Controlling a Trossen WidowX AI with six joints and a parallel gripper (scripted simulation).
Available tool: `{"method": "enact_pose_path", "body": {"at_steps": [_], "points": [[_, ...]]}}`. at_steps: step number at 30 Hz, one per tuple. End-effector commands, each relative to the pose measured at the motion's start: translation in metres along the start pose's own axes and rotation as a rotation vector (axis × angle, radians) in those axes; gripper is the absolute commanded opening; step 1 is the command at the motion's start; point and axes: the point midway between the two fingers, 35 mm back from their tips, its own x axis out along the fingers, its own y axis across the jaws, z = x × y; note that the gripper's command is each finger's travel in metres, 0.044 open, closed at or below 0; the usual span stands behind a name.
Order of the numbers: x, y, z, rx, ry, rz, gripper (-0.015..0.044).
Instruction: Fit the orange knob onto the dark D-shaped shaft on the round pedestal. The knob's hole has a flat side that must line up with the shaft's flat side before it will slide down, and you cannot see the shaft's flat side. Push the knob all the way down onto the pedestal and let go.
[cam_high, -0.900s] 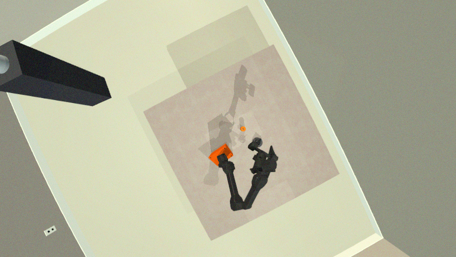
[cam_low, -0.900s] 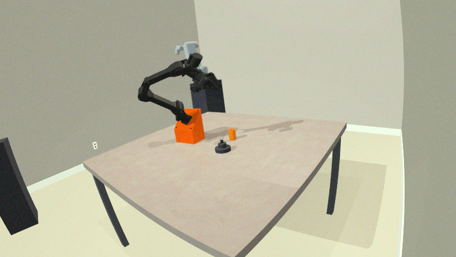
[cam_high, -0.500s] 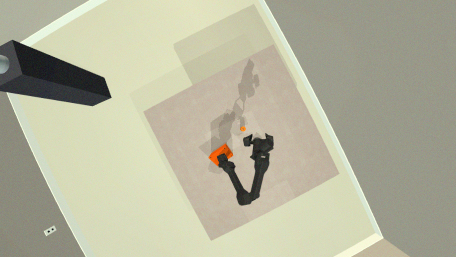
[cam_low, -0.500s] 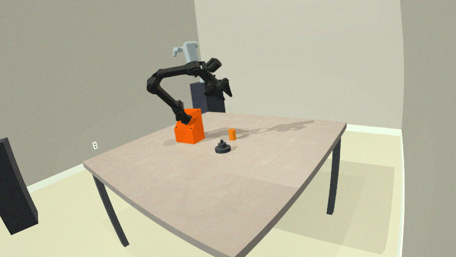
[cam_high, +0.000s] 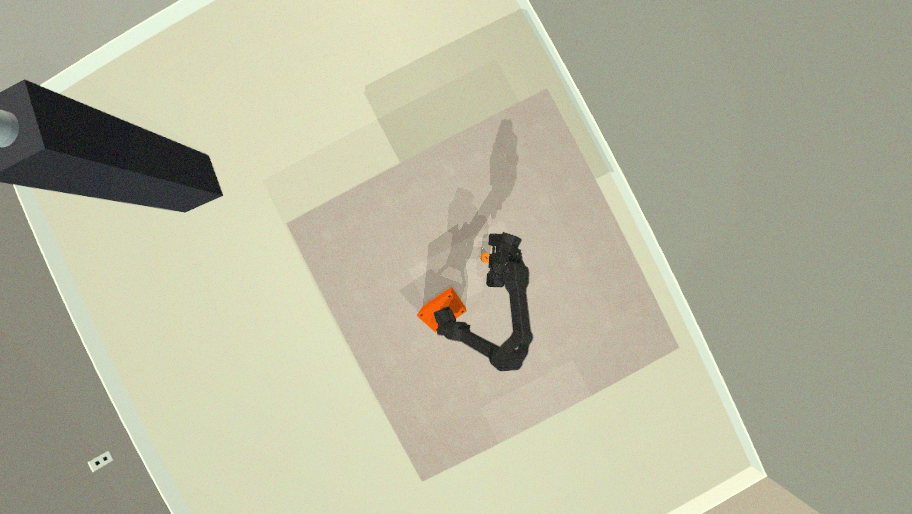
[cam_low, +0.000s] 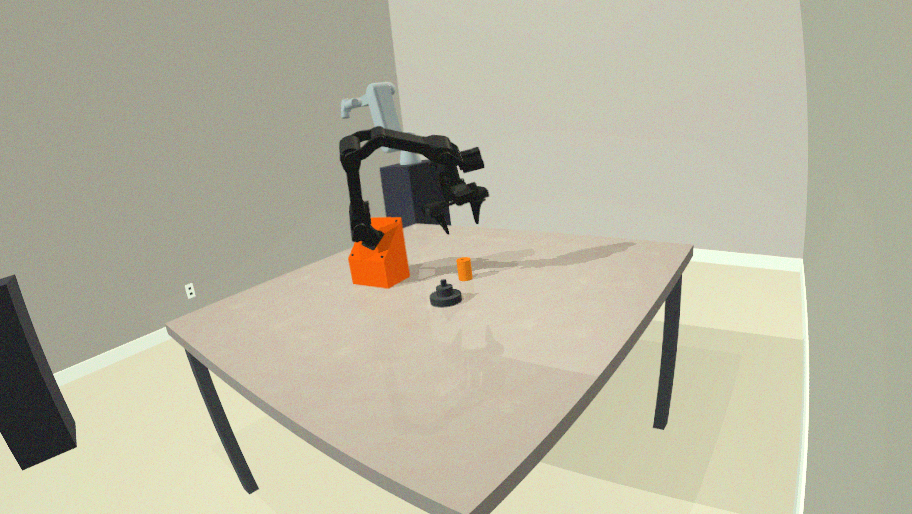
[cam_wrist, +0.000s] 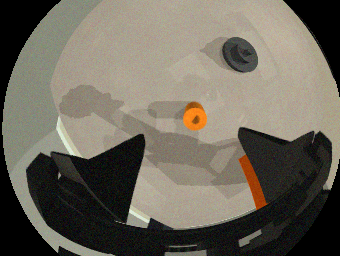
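Observation:
The orange knob (cam_high: 485, 255) (cam_low: 464, 269) (cam_wrist: 195, 119) stands upright on the table, apart from the pedestal; its top hole shows in the wrist view. The dark round pedestal (cam_low: 445, 298) (cam_wrist: 233, 62) stands on the table with its short shaft (cam_low: 443, 282) pointing up; in the top view the arm hides it. My gripper (cam_low: 462, 228) (cam_wrist: 194, 135) is open and empty, well above the table, with its fingertips pointing down. In the wrist view the knob appears between and just beyond the fingertips, and the pedestal lies farther off at the upper right. The shaft's flat side cannot be made out.
The arm rises from an orange base block (cam_high: 427, 314) (cam_low: 376, 271) on the table (cam_high: 395, 408) (cam_low: 357, 357). A pale robot arm (cam_low: 383, 108) on a dark stand (cam_low: 399, 194) is behind the table. A dark pillar (cam_high: 127, 153) (cam_low: 31, 383) stands off to the side.

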Motion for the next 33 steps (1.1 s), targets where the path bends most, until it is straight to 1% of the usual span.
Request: {"method": "enact_pose_path", "body": {"at_steps": [1,8,9,12,16,19,33], "points": [[0.028,0.001,-0.014,-0.392,0.039,-0.130,0.0440],[0.028,-0.001,-0.016,-0.392,0.039,-0.130,0.0440],[0.031,-0.001,-0.016,-0.392,0.039,-0.130,0.0440],[0.060,-0.005,-0.016,-0.392,0.038,-0.131,0.0440],[0.064,-0.006,-0.016,-0.392,0.038,-0.131,0.0440],[0.076,-0.009,-0.017,-0.392,0.037,-0.132,0.0440],[0.097,-0.010,-0.017,-0.393,0.037,-0.131,0.0440]]}}
